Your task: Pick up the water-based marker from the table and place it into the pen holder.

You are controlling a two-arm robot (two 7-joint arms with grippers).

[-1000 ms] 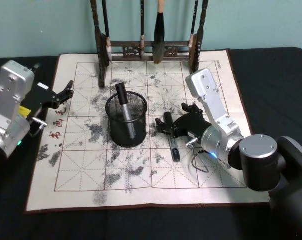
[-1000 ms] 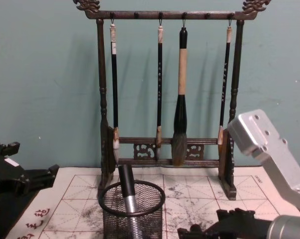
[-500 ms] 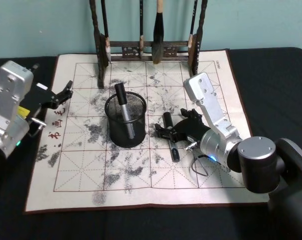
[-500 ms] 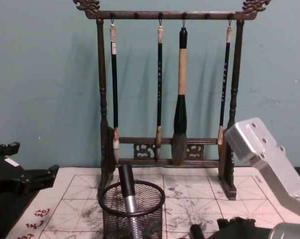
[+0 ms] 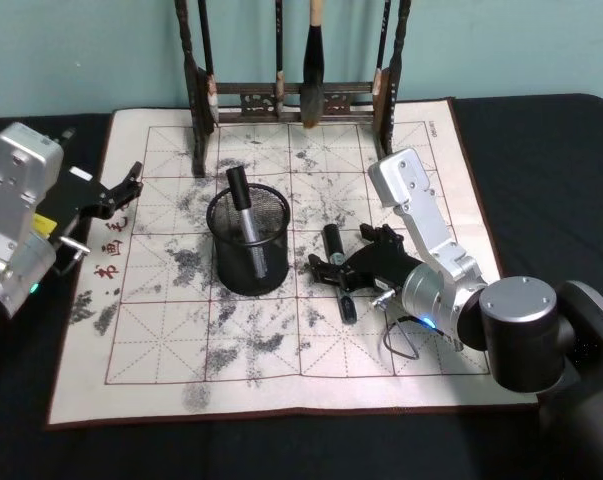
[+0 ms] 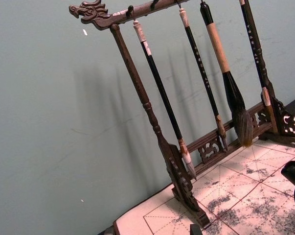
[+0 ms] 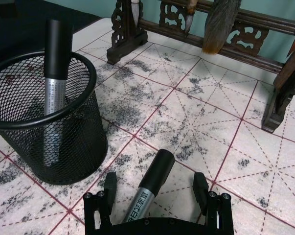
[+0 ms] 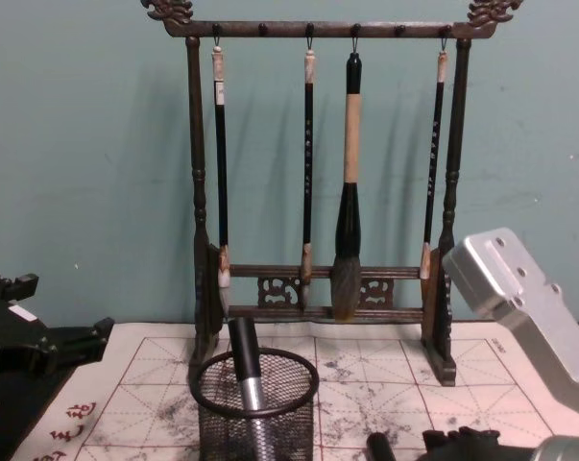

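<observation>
We see the marker point(image 5: 333, 241) lying flat on the ink-stained mat point(image 5: 281, 345), just right of the pen holder point(image 5: 243, 278). Its long axis runs away from us, with its black cap pointing toward the brush rack point(image 5: 293, 100) and its silver barrel toward our body. Our right gripper point(image 7: 155, 181) sits low over the barrel with its jaws wide apart, one on each side and neither pressing it, while our left gripper point(image 5: 131, 181) hangs at the mat's left edge, jaws apart and holding nothing.
</observation>
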